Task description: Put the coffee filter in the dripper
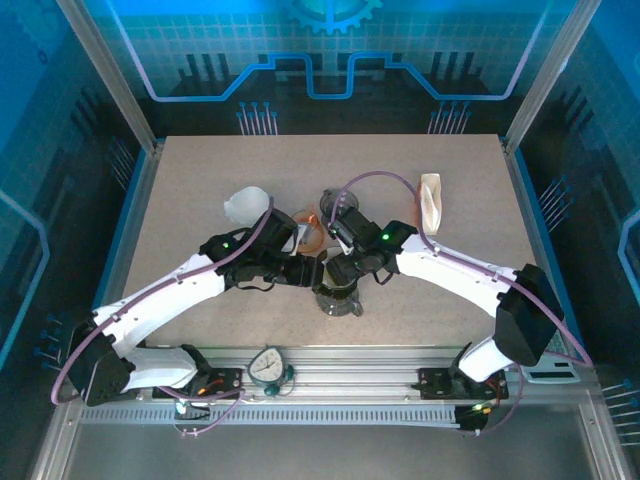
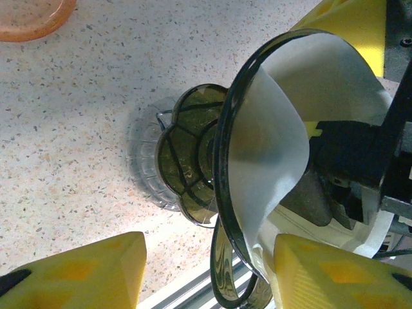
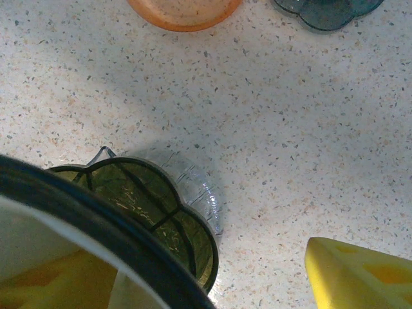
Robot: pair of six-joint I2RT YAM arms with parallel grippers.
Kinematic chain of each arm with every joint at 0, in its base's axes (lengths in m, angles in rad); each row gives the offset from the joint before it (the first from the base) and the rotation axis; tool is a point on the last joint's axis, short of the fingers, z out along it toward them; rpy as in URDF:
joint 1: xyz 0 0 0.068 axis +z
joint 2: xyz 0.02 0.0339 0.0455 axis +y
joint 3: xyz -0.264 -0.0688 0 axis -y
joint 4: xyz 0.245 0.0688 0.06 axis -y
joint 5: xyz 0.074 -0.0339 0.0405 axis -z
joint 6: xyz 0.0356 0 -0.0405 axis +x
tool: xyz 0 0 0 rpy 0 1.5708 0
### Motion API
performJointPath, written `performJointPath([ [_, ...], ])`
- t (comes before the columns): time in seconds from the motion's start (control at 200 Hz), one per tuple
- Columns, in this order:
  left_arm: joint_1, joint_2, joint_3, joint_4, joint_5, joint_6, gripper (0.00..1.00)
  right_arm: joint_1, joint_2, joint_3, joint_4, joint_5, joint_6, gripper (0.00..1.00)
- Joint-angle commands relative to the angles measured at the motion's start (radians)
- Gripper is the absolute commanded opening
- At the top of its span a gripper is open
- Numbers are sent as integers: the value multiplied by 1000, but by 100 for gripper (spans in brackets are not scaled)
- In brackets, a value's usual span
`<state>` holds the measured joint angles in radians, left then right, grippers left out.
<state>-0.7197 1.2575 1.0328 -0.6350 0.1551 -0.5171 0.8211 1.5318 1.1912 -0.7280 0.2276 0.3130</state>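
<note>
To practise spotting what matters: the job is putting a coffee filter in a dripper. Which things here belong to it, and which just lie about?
Belong to the job: white coffee filter; olive dripper.

Lying about: orange dish; grey-blue scalloped piece; white rounded piece; pale paper bundle.

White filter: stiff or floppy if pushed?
Likely floppy: the filter is thin paper, its edge curling at the dripper rim. Probably very light, so a nudge may shift it. May crease easily.
</note>
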Motion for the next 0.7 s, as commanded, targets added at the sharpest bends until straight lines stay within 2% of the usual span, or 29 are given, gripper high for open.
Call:
performJointPath([
  [0.0,-3,-46,-20,35,11,7,60,-8,22,-17,6,24,2,78],
  [0.2,21,-103,-36,123,28,-19,70,-7,8,-32,20,24,17,78],
  [0.405,26,-42,-8,119,46,-6,69,-7,0,-31,21,23,18,78],
  [0.575,28,1,-1,118,52,-5,62,-7,-3,-38,25,21,23,78],
  [0.695,30,23,16,82,28,0,53,-8,-8,-39,28,23,29,78],
])
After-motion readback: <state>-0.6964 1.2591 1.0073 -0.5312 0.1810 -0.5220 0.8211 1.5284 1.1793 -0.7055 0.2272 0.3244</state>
